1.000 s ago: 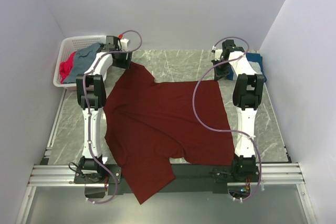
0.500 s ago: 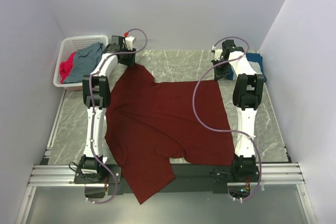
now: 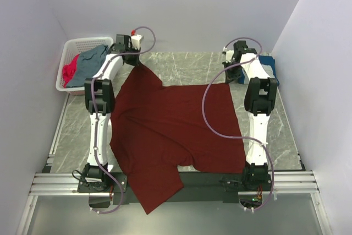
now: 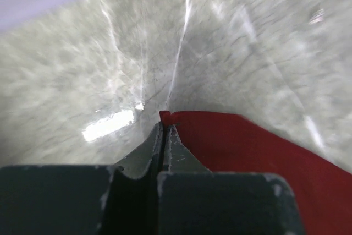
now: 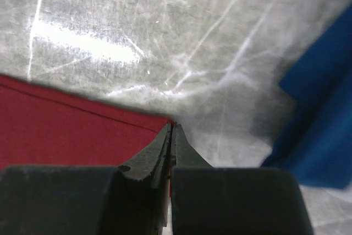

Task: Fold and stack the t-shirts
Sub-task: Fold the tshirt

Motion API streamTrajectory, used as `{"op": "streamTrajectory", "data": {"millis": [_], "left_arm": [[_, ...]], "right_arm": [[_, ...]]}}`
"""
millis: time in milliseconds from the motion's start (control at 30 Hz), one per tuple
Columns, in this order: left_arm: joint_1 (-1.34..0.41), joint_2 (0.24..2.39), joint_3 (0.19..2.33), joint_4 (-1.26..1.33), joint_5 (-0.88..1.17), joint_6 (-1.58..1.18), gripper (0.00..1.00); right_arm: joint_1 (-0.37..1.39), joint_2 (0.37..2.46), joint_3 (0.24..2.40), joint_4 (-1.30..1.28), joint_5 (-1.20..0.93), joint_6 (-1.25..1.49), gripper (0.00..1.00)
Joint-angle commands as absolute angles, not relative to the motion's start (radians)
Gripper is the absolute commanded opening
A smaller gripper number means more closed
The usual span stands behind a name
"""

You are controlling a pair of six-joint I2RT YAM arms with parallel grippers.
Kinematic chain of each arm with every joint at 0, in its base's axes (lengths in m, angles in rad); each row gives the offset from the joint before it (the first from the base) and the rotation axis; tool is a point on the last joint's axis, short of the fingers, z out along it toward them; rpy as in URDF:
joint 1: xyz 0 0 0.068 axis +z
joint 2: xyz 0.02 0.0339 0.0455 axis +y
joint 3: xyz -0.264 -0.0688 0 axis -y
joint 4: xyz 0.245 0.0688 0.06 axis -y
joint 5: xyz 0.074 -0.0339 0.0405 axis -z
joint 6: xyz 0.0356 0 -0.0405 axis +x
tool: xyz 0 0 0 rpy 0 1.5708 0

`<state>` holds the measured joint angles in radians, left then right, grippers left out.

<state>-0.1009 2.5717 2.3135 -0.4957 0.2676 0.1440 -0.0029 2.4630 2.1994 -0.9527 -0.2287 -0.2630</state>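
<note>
1. Large plain maroon cloth t-shirt [image 3: 176, 130] lies spread on the grey marbled table [image 3: 187, 64], hanging over its near edge.
2. The left gripper [image 4: 164, 127] clamps its far-left corner; the right gripper [image 5: 170, 130] clamps the far-right corner.
3. From both grippers the shirt's body stretches back toward that near edge.

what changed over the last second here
The left hand shifted slightly toward the far edge and closed on the maroon t-shirt at its far-left corner. The right hand stayed shut on the far-right corner. The shirt's spread and the basket look unchanged.
</note>
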Motion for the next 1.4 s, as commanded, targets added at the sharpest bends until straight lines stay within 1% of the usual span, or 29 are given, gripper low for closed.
{"op": "streamTrajectory", "data": {"millis": [0, 267, 467, 600, 700, 867, 1000, 1167, 1367], "left_arm": [[-0.091, 2.341, 2.307, -0.448, 0.331, 0.172, 0.0], [-0.083, 2.12, 2.044, -0.451, 0.402, 0.215, 0.0], [-0.078, 1.933, 1.856, -0.465, 0.439, 0.236, 0.0], [-0.078, 1.783, 1.728, -0.485, 0.43, 0.247, 0.0], [-0.078, 1.671, 1.568, -0.482, 0.42, 0.247, 0.0], [-0.1, 1.501, 1.416, -0.512, 0.416, 0.244, 0.0], [-0.136, 1.398, 1.316, -0.549, 0.408, 0.213, 0.0], [-0.212, 1.283, 1.186, -0.592, 0.342, 0.189, 0.0], [-0.261, 1.201, 1.039, -0.63, 0.284, 0.166, 0.0]], "right_arm": [[-0.028, 2.338, 2.234, -0.911, -0.23, -0.265, 0.0], [-0.031, 2.258, 2.204, -0.91, -0.284, -0.27, 0.0], [-0.044, 2.174, 2.143, -0.923, -0.304, -0.304, 0.0], [-0.052, 2.12, 2.074, -0.937, -0.322, -0.333, 0.0], [-0.058, 2.074, 2.01, -0.94, -0.337, -0.354, 0.0], [-0.061, 2.026, 1.927, -0.953, -0.348, -0.388, 0.0], [-0.061, 2.008, 1.881, -0.948, -0.359, -0.397, 0.0], [-0.063, 1.98, 1.821, -0.939, -0.37, -0.414, 0.0], [-0.071, 1.939, 1.724, -0.925, -0.362, -0.46, 0.0]]}}
